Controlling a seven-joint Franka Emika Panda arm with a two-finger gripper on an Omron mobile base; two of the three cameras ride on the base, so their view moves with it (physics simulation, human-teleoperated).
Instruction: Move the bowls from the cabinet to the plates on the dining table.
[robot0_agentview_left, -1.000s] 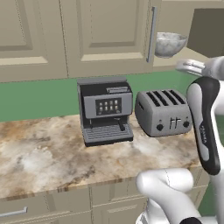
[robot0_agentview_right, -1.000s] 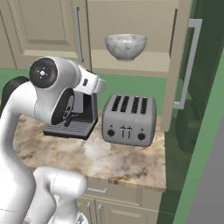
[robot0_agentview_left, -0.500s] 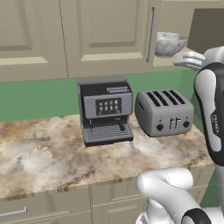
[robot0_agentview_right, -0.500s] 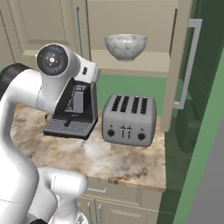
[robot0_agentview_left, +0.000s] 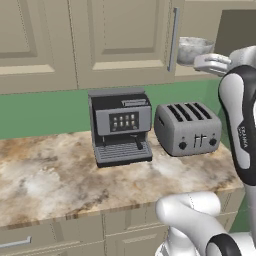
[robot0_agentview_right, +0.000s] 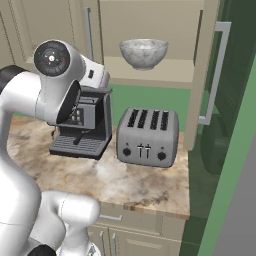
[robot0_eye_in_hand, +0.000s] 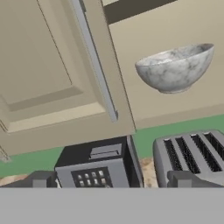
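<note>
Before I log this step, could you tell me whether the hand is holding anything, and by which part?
Nothing is held: the hand is open, short of the grey bowl on the cabinet shelf.

Pale grey-white marbled bowl (robot0_agentview_right: 143, 52) on a beige shelf (robot0_agentview_right: 150, 71); beige cabinet door (robot0_agentview_left: 117, 40) with a silver bar handle (robot0_agentview_left: 172, 39). Green wall (robot0_agentview_left: 45, 110). Black coffee machine (robot0_agentview_left: 121, 125) and silver-grey toaster (robot0_agentview_left: 187, 127) on a beige-brown marbled counter (robot0_agentview_left: 60, 180). White arm (robot0_agentview_left: 240, 125) with dark joints.

Lighting's flat and even, pretty bright all round. No shadows sit under the toaster (robot0_agentview_right: 146, 137) or just beside it on the counter. No glare, no blur, everything's sharp.
</note>
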